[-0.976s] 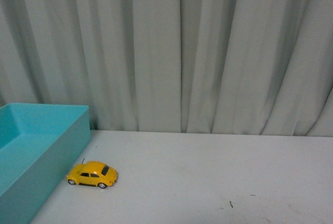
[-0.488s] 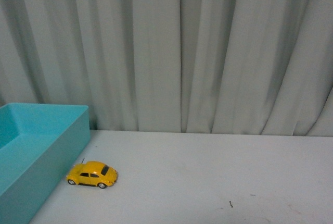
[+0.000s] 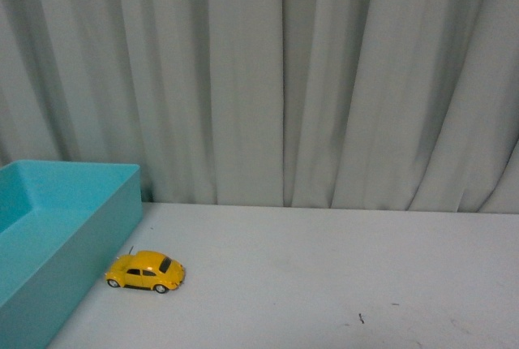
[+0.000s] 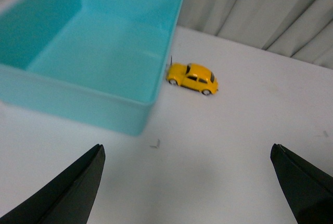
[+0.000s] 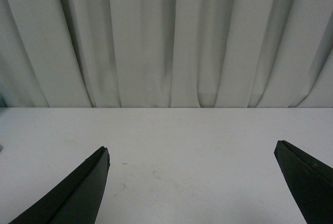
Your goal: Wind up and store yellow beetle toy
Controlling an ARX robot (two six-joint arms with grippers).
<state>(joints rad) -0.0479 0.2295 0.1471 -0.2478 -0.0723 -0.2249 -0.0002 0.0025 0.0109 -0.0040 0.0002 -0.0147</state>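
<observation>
The left claw [image 4: 187, 147] hangs wide open and empty above the worktop [image 4: 234, 146]. Straight ahead of it, well apart, the yellow beetle toy [image 4: 192, 78] stands on its wheels. The toy's long axis runs roughly along the line between the two fingers, so the wrist probably needs a turn to grip its flanks. One end sits just beside the turquoise bin [image 4: 78, 104]. The right claw [image 5: 191, 146], also spread and empty, faces only bare worktop and curtain [image 5: 166, 36], so the left arm is nearer. Count: one toy, one bin, two claws.
</observation>
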